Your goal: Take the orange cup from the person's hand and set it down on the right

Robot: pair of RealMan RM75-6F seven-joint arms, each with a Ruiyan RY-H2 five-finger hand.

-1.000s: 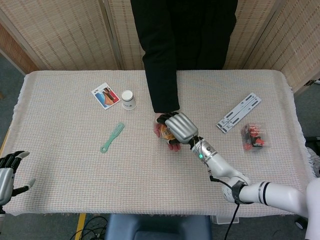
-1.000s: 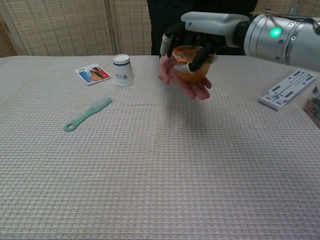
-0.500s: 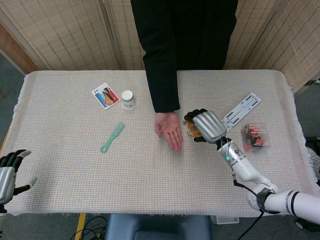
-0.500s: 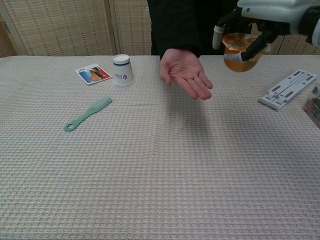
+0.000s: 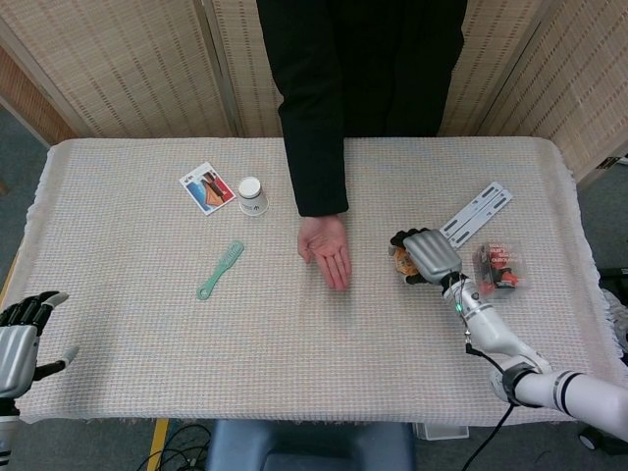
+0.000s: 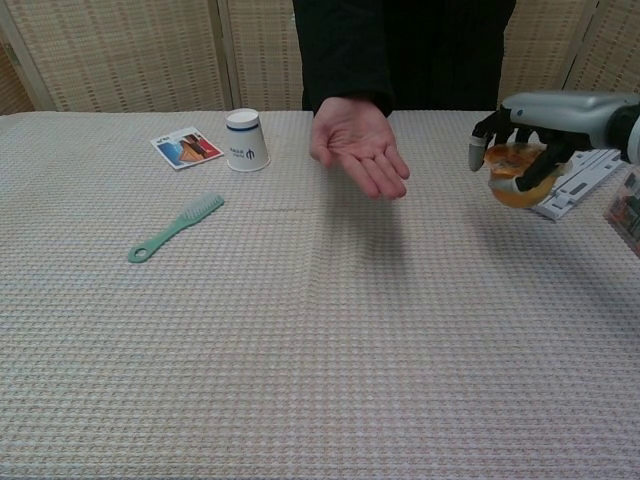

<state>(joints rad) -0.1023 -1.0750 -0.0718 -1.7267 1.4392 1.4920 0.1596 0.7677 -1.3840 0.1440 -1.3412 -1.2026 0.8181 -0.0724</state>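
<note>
Fingers of our right hand [image 6: 520,150] wrap the translucent orange plastic cup [image 6: 516,178] at the frame's right, above the cloth, near the person's open palm [image 6: 358,145]. Our left hand [image 5: 22,329] hangs spread, holding nothing.

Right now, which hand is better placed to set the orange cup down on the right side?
The right hand: it already grips the orange cup over the table's right part, beside the grey bracket. The left hand is at the far left edge, holding nothing.
</note>
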